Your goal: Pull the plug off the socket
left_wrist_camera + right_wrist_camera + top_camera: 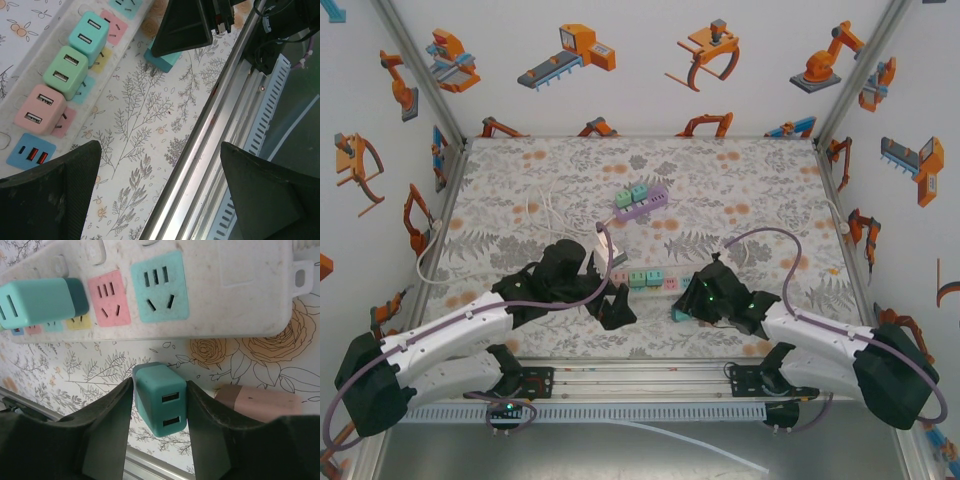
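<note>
**Operator:** Report the right pincer.

**Technician:** The right pincer stands over the table with one finger against each side of the loose teal plug. No gap shows on either side, but it is opening, not pinching the plug.

**Operator:** Locate the plug.

**Technician:** It is out of any socket and sits on the table just beside the white power strip, on the arms' side and not touching it. Its USB face is turned toward the wrist camera and its prongs are hidden. The teal socket and pink socket nearest it are unoccupied.

**Operator:** Report the left pincer.

**Technician:** The left pincer is spread wide with nothing between its fingers. Bare table and the aluminium rail lie beneath it. Beside it, the pink plug, green plug and seated teal plug sit in the strip.

**Operator:** List what cannot be made out.

**Technician:**
- A pinkish block beside the right finger is half covered and blurred, so what it is cannot be told.
- The left wrist view crops the strip at the frame edges.
- In the top view the right pincer covers most of the loose plug, and only a teal corner shows.
- The purple power strip farther back is too small to make out its plugs.
</note>
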Robot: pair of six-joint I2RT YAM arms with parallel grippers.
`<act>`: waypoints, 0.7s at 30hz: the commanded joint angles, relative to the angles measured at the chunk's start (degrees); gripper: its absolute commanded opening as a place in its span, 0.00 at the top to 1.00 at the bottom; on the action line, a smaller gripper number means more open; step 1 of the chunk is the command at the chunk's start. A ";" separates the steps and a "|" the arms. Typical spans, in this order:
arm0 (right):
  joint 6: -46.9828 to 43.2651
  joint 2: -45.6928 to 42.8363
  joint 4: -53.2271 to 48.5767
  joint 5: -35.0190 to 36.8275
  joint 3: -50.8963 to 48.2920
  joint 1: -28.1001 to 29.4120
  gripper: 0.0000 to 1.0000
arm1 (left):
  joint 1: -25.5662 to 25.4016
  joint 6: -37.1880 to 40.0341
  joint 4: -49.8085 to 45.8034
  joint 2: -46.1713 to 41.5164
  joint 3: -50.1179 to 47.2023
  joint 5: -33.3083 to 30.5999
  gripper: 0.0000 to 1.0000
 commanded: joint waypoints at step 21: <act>-12.54 -8.63 -11.69 12.60 10.06 0.61 0.49 | -0.31 -0.46 -0.09 -6.28 -1.68 -10.23 0.03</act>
